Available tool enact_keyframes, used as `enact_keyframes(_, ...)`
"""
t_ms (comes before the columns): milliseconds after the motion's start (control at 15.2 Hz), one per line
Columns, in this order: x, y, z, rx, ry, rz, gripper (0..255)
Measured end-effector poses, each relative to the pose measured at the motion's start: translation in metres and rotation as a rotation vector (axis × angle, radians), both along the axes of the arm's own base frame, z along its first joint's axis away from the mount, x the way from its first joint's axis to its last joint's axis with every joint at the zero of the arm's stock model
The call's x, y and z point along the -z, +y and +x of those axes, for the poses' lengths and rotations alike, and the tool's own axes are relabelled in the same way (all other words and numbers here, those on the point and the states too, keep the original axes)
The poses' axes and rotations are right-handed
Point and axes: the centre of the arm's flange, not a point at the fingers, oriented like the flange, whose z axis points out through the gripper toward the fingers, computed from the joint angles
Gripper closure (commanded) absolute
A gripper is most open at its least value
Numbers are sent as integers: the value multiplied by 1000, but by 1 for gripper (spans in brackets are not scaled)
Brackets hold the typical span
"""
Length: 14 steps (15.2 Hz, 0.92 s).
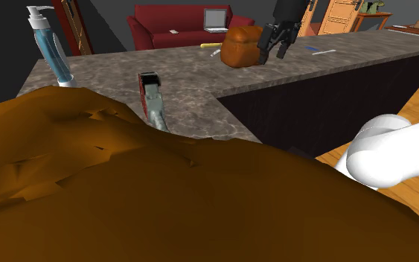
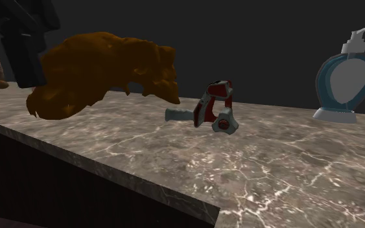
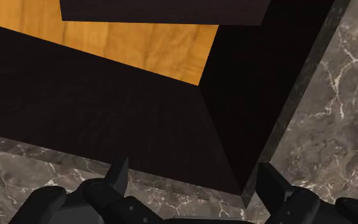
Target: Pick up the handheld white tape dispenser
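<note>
your gripper point(image 1: 272, 53) hangs open and empty, well apart from the tape dispenser point(image 2: 212, 109); swing over it, descend straight, close across its narrow width

A grey, white-veined marble counter point(image 1: 200, 74) turns a corner here, its fronts dark (nearly black) above a warm wooden floor point(image 3: 139, 48). Beyond it stands a red sofa point(image 1: 155, 28) with a laptop point(image 1: 216, 20) on its seat and, further along, a pale wooden door point(image 1: 343, 15).

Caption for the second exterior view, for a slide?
Grey-and-red tape dispenser lying on the marbled counter between a brown lumpy mass and a blue pump bottle.
</note>
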Motion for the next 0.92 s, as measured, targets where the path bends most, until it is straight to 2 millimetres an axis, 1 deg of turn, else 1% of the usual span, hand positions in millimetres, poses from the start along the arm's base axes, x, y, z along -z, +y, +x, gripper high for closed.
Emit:
enact_keyframes(66,0,0,0,0,0,0,0)
enact_keyframes(132,1,6,2,5,2,1,0)
enact_keyframes(264,6,27,4,25,11,3,0)
enact_keyframes(462,11,61,10,62,26,8,0)
enact_keyframes(528,13,74,12,75,31,9,0)
enact_keyframes(594,12,85,14,88,36,11,0)
enact_keyframes(660,13,101,14,100,41,13,0)
enact_keyframes(924,27,154,27,152,63,19,0)
